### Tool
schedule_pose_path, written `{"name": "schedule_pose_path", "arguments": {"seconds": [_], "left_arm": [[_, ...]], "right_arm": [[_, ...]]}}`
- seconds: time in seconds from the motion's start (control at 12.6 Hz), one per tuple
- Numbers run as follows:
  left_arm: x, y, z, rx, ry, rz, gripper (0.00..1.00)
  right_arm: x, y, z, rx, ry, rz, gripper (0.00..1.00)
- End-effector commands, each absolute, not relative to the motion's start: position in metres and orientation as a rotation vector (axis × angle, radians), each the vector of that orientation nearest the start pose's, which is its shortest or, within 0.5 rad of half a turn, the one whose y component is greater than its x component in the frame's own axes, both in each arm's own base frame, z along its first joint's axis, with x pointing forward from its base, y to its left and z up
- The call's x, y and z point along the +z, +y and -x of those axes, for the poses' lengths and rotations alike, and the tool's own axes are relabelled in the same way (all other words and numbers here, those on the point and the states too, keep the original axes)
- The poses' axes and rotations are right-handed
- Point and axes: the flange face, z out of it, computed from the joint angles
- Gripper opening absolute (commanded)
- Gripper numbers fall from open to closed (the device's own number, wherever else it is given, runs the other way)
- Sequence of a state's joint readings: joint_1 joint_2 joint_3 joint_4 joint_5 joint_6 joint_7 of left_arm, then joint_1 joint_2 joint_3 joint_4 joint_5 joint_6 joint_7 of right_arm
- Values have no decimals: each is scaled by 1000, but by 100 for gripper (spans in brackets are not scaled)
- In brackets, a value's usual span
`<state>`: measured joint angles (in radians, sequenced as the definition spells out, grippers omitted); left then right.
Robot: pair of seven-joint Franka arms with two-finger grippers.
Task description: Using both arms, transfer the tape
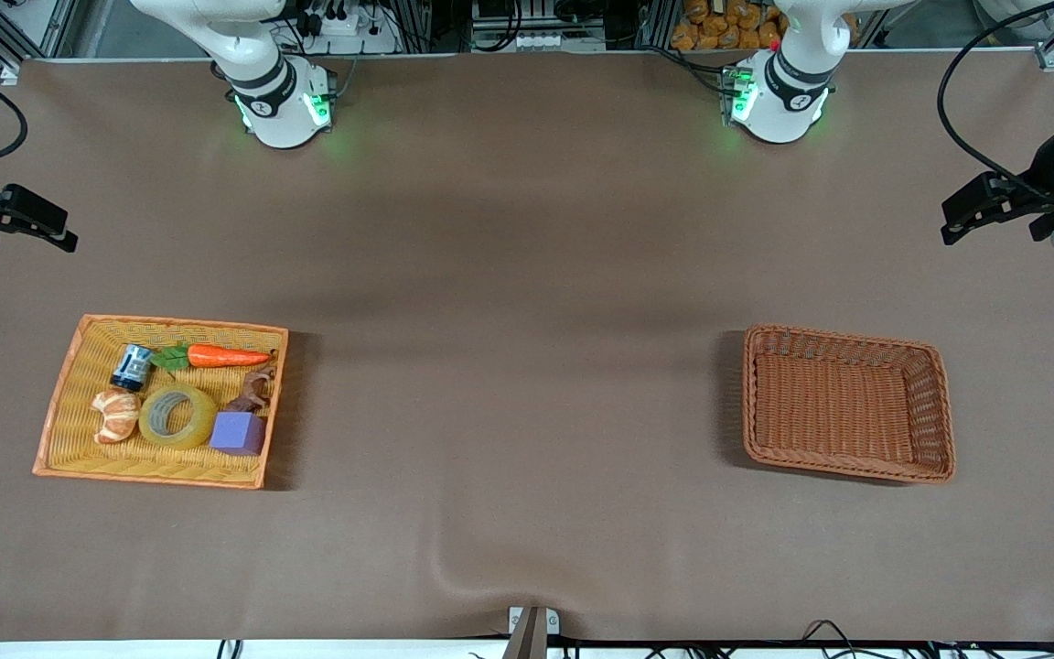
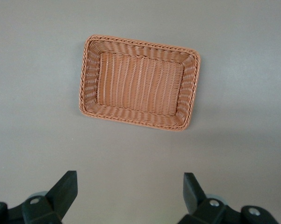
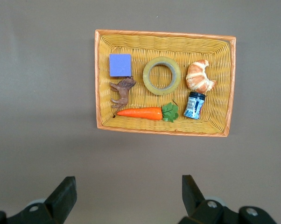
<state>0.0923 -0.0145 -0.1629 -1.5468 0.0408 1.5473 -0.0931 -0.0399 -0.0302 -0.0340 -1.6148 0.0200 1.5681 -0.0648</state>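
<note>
The tape [image 1: 177, 416] lies flat in the yellow basket [image 1: 69, 389], between the croissant [image 1: 115, 415] and the purple cube [image 1: 238, 433]. The right hand [image 3: 126, 196] hangs wide open and empty above the worktop [image 1: 509, 366] near that basket; the left hand [image 2: 130, 193], also wide open, waits near the brown basket [image 1: 939, 403].

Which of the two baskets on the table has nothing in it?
The brown wicker basket toward the left arm's end; the yellow basket holds the tape and other items.

Glossy translucent tape [image 1: 177, 416], woven wicker baskets [image 1: 849, 403], matt brown tabletop [image 1: 509, 275].
</note>
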Motion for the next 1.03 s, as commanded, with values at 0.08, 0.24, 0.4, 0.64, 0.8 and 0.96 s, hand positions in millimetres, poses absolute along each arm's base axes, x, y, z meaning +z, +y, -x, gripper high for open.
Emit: {"name": "schedule_pose_path", "arguments": {"seconds": [0.08,0.24,0.4,0.64,0.8,0.96], "left_arm": [[645,-31,-549,-43,-15,3089,100],[645,-30,-549,-43,-22,3091,100],[645,-29,-549,-48,-21,3089,100],[646,-31,-552,-89,-58,3090,100],[646,-32,-552,-89,-67,3096,100],[644,-33,-552,-84,-67,3101,100]], "right_arm": [[623,-38,-544,30,9,3130,100],[623,-38,-544,30,9,3130,100],[623,-38,-545,30,9,3130,100],[620,-38,-547,40,7,3130,100],[620,-37,-547,40,5,3130,100],[620,-36,-547,40,2,3130,100]]}}
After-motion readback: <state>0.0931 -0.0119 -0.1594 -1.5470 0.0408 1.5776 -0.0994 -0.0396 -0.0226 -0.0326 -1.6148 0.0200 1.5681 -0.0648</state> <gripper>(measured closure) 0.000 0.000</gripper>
